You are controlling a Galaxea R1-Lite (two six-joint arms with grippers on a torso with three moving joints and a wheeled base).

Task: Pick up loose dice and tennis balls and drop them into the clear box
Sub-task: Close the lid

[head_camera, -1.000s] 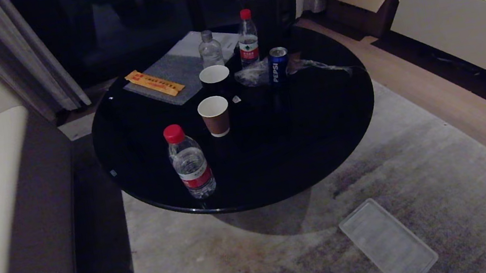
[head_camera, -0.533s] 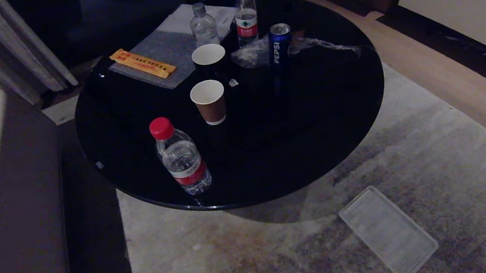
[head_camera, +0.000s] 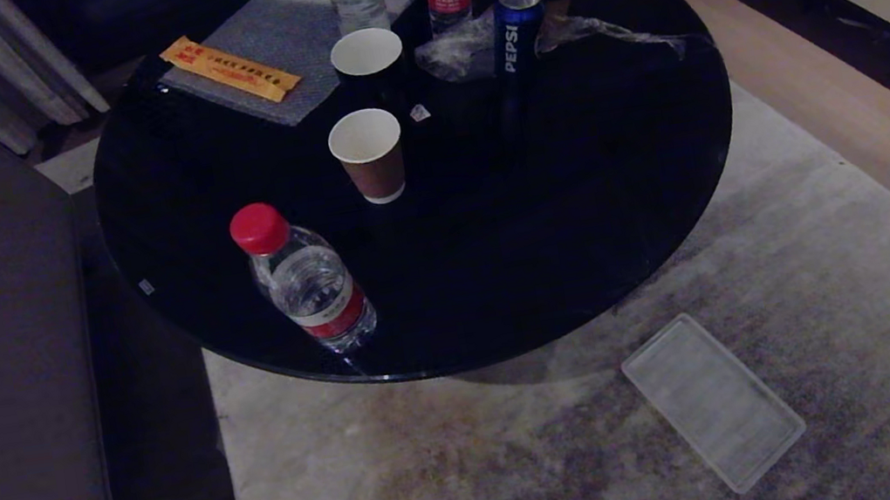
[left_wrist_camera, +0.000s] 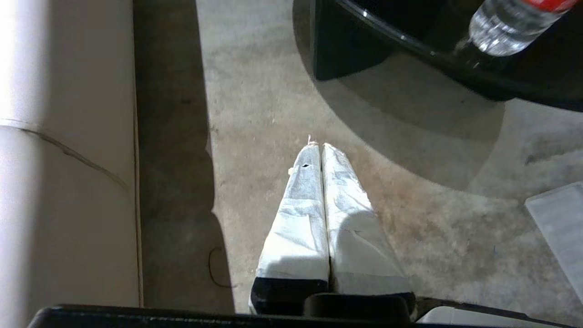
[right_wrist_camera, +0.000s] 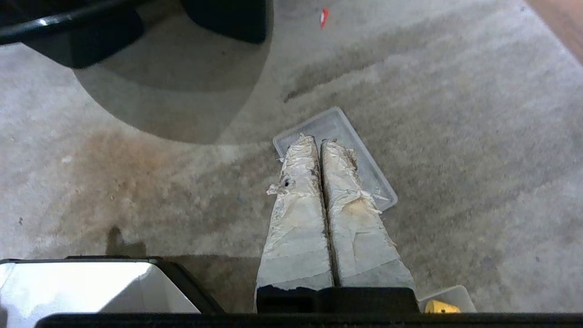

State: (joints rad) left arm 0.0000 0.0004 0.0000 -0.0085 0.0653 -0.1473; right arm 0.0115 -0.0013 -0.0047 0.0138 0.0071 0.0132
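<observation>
Your right gripper (right_wrist_camera: 320, 142) is closed and empty above the flat lid (right_wrist_camera: 364, 168). The clear box (right_wrist_camera: 448, 298), with something yellow inside, peeks out beside its base. Your left gripper (left_wrist_camera: 321, 146) hangs closed and empty too.

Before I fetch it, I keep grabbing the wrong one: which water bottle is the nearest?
Start at the round black table. Near its front edge stands a water bottle with a red cap and red label, apart from the paper cups.
</observation>
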